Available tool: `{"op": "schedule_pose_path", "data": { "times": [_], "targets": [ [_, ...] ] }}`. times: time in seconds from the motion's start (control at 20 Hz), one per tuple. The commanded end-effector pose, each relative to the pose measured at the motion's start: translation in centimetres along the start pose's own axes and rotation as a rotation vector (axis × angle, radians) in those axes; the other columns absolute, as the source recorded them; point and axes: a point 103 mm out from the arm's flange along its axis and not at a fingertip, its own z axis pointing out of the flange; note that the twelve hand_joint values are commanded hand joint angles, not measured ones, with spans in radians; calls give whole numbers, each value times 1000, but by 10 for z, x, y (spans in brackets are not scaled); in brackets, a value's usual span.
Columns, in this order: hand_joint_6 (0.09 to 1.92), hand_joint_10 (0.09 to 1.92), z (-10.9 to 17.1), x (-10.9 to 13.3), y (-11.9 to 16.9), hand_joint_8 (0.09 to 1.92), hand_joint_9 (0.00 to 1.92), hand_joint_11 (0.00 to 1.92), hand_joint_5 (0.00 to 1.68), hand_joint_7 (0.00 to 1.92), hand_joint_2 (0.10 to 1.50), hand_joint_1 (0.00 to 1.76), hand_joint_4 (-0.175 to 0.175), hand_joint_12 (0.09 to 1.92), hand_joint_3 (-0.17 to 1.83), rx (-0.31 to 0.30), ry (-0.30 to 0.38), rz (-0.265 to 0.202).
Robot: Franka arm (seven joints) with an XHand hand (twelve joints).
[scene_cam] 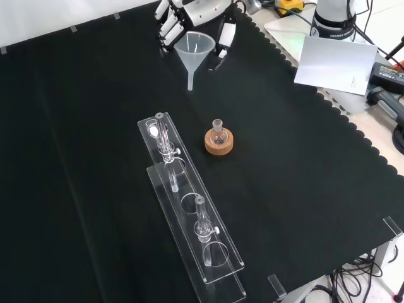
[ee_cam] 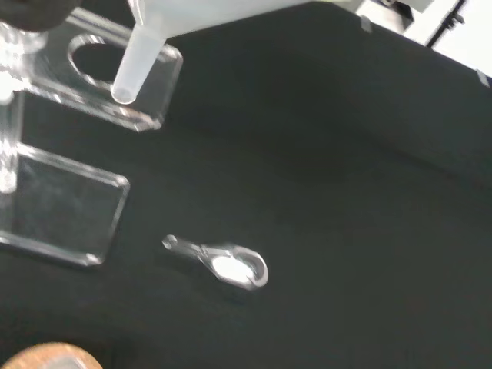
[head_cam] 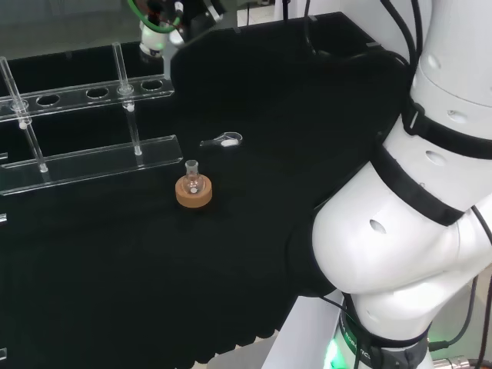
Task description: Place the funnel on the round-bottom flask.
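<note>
Funnel held above the tabletop

Fingers of the hand [scene_cam: 189,16] are curling around the wide rim of the funnel [scene_cam: 192,53], keeping it upright, spout pointing down, at the top of the front view. Well apart from it, the round-bottom flask [scene_cam: 218,134] is sitting in its cork ring [scene_cam: 218,144] beside the clear rack [scene_cam: 189,214]. A small clear scoop [head_cam: 223,141] is lying on the black tabletop [scene_cam: 303,170] near the flask

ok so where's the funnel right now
In the front view the funnel is at the top, held in the hand, up and left of the round-bottom flask.
</note>
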Motion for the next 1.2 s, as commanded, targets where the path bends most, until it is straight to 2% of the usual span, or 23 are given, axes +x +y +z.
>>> {"op": "schedule_pose_path", "data": {
  "times": [0.05, 0.6, 0.85, 1.2],
  "targets": [
    [766, 431, 72, 13, -62, 728, 1254, 783, 799, 907, 776, 798, -20, 1195, 500, 81, -130, 43],
    [769, 427, 107, 39, -58, 728, 1244, 794, 795, 904, 764, 802, -20, 1198, 507, 114, -134, 3],
    [771, 425, 119, 46, -50, 728, 1230, 806, 792, 898, 759, 804, -23, 1189, 512, 128, -132, -1],
    [773, 427, 121, 54, -40, 731, 1217, 808, 787, 891, 754, 804, -23, 1184, 517, 120, -125, -7]
  ]
}}
